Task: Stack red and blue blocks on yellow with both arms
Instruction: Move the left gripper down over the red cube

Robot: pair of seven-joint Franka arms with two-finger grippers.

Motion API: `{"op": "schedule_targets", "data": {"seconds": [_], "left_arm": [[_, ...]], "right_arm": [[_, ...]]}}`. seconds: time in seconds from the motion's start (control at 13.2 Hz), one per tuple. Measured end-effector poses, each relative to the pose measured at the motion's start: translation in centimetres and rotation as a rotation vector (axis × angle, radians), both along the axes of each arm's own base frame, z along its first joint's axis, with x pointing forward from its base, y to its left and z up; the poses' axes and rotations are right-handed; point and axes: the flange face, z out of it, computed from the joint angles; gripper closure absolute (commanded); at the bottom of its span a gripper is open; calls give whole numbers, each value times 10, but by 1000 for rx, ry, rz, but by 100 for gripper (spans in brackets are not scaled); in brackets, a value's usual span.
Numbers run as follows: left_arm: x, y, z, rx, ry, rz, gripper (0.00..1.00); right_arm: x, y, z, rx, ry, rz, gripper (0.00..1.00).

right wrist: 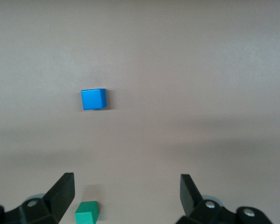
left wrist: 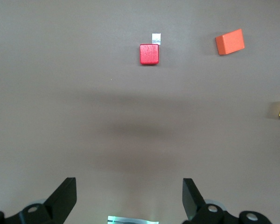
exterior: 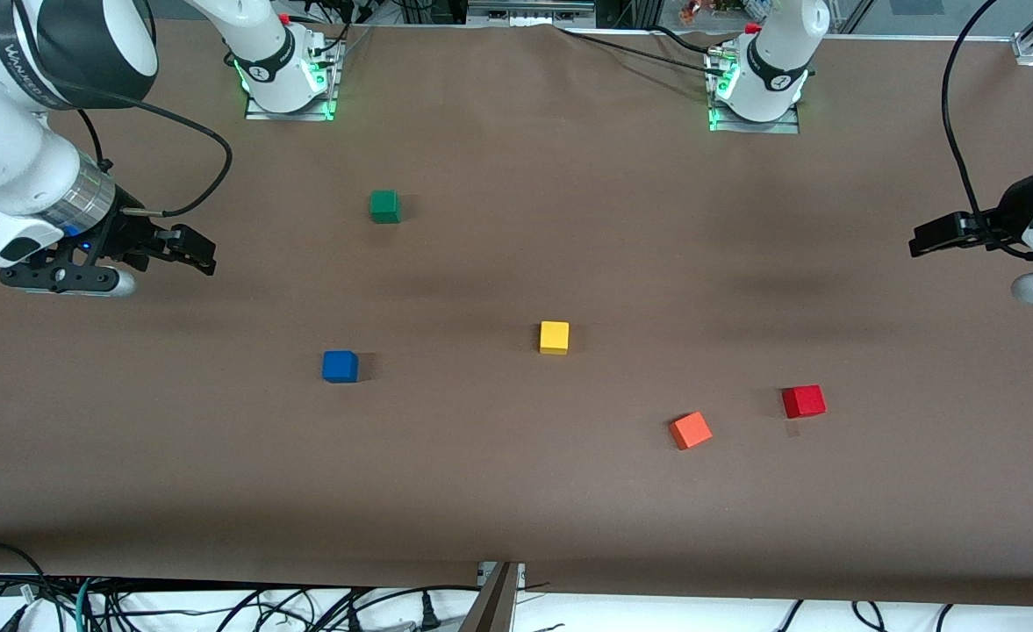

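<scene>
Front view: my right gripper (exterior: 193, 248) hangs empty, jaws spread, at frame left edge; left gripper (exterior: 930, 239) likewise at right edge. Yellow cube (exterior: 554, 337) centre, blue cube (exterior: 340, 366) lower left, red cube (exterior: 803, 401) lower right, bare cloth between.

Left wrist view: red cube (left wrist: 149, 54) upper centre, fingers (left wrist: 65, 198) wide.

Right wrist view: blue cube (right wrist: 93, 99) mid-frame, green cube at the bottom edge.

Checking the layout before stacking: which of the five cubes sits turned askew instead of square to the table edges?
The orange cube, beside the red cube toward the left arm's end. Red, blue, yellow and green sit roughly square.
</scene>
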Motion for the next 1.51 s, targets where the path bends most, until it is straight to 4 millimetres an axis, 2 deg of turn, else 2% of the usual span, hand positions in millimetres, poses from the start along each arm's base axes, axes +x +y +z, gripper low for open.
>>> {"op": "schedule_targets", "data": {"seconds": [0.45, 0.68, 0.83, 1.21, 1.51], "left_arm": [[2, -1, -5, -1, 9, -2, 0], [15, 2, -25, -5, 25, 1, 0], [34, 5, -55, -10, 22, 5, 0], [86, 4, -161, -26, -3, 2, 0], [109, 4, -240, -37, -20, 6, 0]], "right_arm": [[0, -1, -1, 0, 1, -1, 0], [0, -1, -1, 0, 1, -1, 0], [0, -1, -1, 0, 2, -1, 0], [1, -1, -2, 0, 3, -2, 0], [1, -1, -2, -1, 3, 7, 0]]}}
